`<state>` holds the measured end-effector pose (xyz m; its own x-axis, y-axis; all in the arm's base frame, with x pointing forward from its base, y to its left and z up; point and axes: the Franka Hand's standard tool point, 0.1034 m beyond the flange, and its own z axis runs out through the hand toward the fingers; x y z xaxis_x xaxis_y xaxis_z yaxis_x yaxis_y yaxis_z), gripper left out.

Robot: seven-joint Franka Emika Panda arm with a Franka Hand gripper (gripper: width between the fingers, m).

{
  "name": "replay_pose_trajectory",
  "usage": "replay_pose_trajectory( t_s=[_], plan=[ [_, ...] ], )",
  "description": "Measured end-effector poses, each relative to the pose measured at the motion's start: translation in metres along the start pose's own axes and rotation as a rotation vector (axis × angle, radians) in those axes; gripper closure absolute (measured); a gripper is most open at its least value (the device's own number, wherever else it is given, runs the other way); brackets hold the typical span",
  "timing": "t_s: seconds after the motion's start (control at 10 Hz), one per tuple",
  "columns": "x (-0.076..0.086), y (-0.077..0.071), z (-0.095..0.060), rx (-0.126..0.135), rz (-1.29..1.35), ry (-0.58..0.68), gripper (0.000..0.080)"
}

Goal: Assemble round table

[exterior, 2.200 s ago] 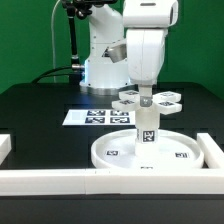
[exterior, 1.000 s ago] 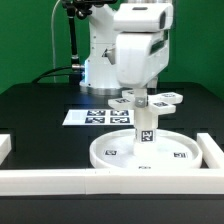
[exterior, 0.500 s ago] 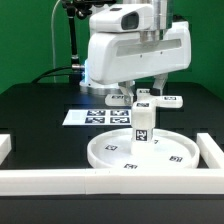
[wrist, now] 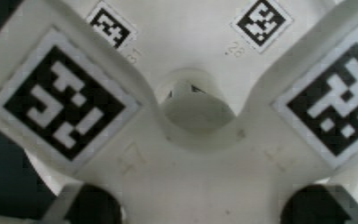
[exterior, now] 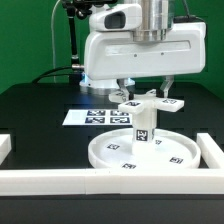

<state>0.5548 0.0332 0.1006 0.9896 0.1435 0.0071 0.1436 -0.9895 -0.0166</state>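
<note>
Exterior view: I've turned my fingers (exterior: 146,95), still clenched on the cross-shaped base (exterior: 148,101), screwing it onto the leg (exterior: 146,125).

My exterior view looks from the front, a little above the counter (exterior: 40,105), facing the arm's base at middle distance. It takes in the round disc (exterior: 145,153), the leg (exterior: 146,123) and the cross-shaped base (exterior: 148,102). My wrist view looks straight down, very near, at the cross-shaped base (wrist: 190,110), which fills it. Both views share this base.
</note>
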Motion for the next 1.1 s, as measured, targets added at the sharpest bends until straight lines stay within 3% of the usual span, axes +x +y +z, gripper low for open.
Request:
replay_pose_trajectory(
  t_s=[0.2, 0.6, 1.1],
  plan=[
    [0.0002, -0.0006, 0.0000, 0.006, 0.143, 0.001, 0.0354],
    [0.0003, -0.0031, -0.0003, 0.058, 0.576, 0.017, 0.0354],
    [0.0020, -0.0032, -0.0001, 0.072, 1.007, 0.045, 0.0354]
  ],
)
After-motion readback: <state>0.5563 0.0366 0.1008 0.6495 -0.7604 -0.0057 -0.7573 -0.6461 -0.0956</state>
